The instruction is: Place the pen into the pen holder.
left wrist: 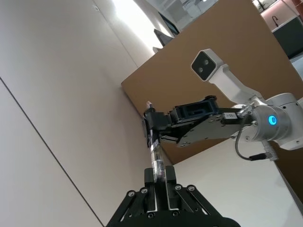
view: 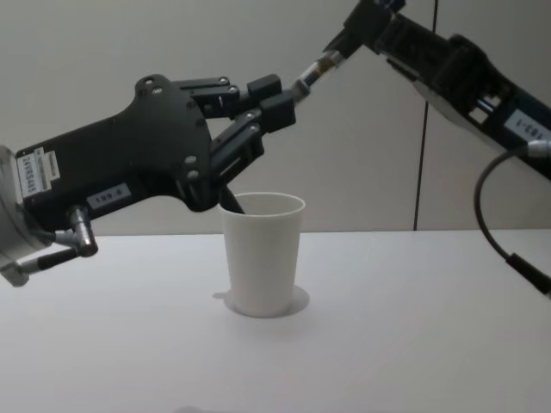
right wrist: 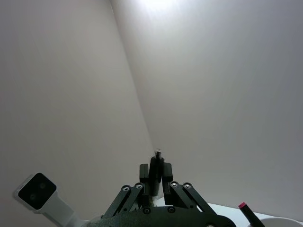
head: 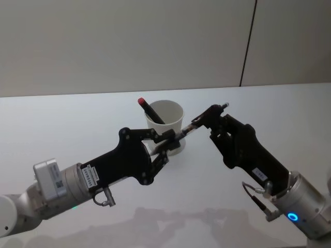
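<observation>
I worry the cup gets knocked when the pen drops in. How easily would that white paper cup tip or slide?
Probably easily. The pen holder looks like thin paper, tall, narrower at its base, so likely light and top-heavy. It holds one red-capped pen leaning on the rim, adding little weight. The smooth table may let it slide.

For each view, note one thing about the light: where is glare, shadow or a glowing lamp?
Head view: soft arm shadows on the table, blue lamp on the right arm. Left wrist view: bright glare at the ceiling, the same lamp glowing. Right wrist view: glare overhead. Chest view: faint shadow beneath the pen holder.
</observation>
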Action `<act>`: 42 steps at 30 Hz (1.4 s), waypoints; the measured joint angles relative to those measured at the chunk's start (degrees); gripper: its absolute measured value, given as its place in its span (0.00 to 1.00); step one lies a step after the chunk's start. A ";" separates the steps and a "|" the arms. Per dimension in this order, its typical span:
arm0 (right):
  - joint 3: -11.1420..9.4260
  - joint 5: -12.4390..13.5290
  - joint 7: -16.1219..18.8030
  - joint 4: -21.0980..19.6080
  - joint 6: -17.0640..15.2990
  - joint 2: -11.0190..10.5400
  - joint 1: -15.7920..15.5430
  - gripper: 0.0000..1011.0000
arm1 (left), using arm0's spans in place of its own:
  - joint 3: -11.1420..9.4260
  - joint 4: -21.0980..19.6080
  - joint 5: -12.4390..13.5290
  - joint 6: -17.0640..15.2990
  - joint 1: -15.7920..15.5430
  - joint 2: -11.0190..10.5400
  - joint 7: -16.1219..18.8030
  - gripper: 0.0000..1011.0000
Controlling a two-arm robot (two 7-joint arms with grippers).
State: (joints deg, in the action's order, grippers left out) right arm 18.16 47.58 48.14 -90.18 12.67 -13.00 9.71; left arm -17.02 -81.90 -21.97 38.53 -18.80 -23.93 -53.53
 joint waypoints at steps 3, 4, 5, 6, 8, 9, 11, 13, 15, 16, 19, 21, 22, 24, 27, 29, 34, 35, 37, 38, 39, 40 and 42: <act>-0.01 0.08 -0.20 0.03 0.08 0.00 0.09 0.14 | -0.04 -0.01 0.05 0.05 0.00 0.00 -0.13 0.21; 0.02 0.10 -0.21 0.04 0.10 0.01 0.13 0.14 | -0.04 -0.01 0.05 0.05 0.00 0.00 -0.14 0.23; 0.04 0.12 -0.21 0.04 0.11 0.00 0.16 0.14 | -0.04 -0.01 0.05 0.05 0.00 0.00 -0.13 0.28; 0.06 0.15 -0.22 0.05 0.13 0.00 0.20 0.14 | -0.04 -0.01 0.05 0.05 0.00 0.00 -0.13 0.30; 0.08 0.19 -0.23 0.06 0.15 0.00 0.22 0.14 | -0.04 -0.01 0.05 0.05 0.00 0.00 -0.14 0.34; 0.10 0.24 -0.25 0.06 0.18 0.00 0.26 0.14 | -0.04 -0.01 0.05 0.05 0.00 0.00 -0.13 0.38; 0.13 0.29 -0.25 0.06 0.20 0.00 0.30 0.14 | -0.04 -0.01 0.05 0.05 0.00 0.00 -0.13 0.44; 0.17 0.36 -0.25 0.06 0.24 -0.01 0.35 0.14 | -0.03 -0.01 0.05 0.05 0.00 0.00 -0.13 0.52; 0.19 0.41 -0.25 0.06 0.27 -0.02 0.38 0.14 | -0.02 -0.01 0.04 0.05 0.00 0.00 -0.14 0.56; 0.21 0.47 -0.24 0.06 0.31 -0.03 0.40 0.14 | -0.01 0.00 0.04 0.05 0.00 0.00 -0.14 0.59; 0.25 0.55 -0.22 0.06 0.40 -0.04 0.47 0.14 | 0.00 0.00 0.04 0.04 0.00 0.00 -0.14 0.72; 0.27 0.59 -0.21 0.06 0.44 -0.05 0.49 0.14 | 0.01 0.00 0.04 0.04 0.00 0.00 -0.14 0.76; 0.28 0.61 -0.22 0.06 0.47 -0.06 0.51 0.14 | 0.00 0.00 0.04 0.04 0.00 0.00 -0.14 0.79; 0.31 0.65 -0.21 0.06 0.58 -0.08 0.53 0.14 | 0.01 0.00 0.04 0.03 0.00 0.00 -0.14 0.85; 0.36 0.64 -0.36 0.06 0.72 -0.11 0.54 0.14 | 0.01 0.00 0.04 0.01 0.00 0.00 -0.13 0.93; 0.38 0.49 -0.59 0.06 0.90 -0.13 0.54 0.14 | 0.01 0.00 0.04 0.01 0.00 0.00 -0.13 0.96; 0.47 -1.08 -2.11 -0.04 2.01 -0.17 0.52 0.14 | 0.01 0.00 0.04 -0.01 0.00 0.00 -0.11 0.99; 0.48 -1.40 -2.39 -0.07 2.21 -0.18 0.51 0.14 | 0.01 0.00 0.04 -0.01 0.00 0.00 -0.11 0.99; 0.52 -2.61 -3.53 -0.13 2.98 -0.17 0.48 0.14 | 0.01 0.00 0.04 -0.01 0.00 0.00 -0.10 0.99; 0.54 -3.01 -3.89 -0.15 3.21 -0.17 0.48 0.14 | 0.01 0.00 0.04 -0.01 0.00 0.00 -0.11 0.99; 0.58 -3.90 -4.60 -0.17 3.71 -0.14 0.48 0.14 | 0.01 0.00 0.04 -0.01 0.00 0.00 -0.10 0.99; 0.60 -4.52 -5.10 -0.19 4.05 -0.13 0.48 0.14 | 0.01 0.00 0.04 -0.01 0.00 0.00 -0.10 0.99; 0.64 -6.20 -6.50 -0.20 4.99 -0.06 0.48 0.14 | 0.01 0.00 0.04 -0.01 0.00 0.00 -0.10 0.99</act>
State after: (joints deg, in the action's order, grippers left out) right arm 18.80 41.38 41.64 -90.38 17.66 -13.06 10.19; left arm -17.01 -81.90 -21.94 38.53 -18.80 -23.93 -53.63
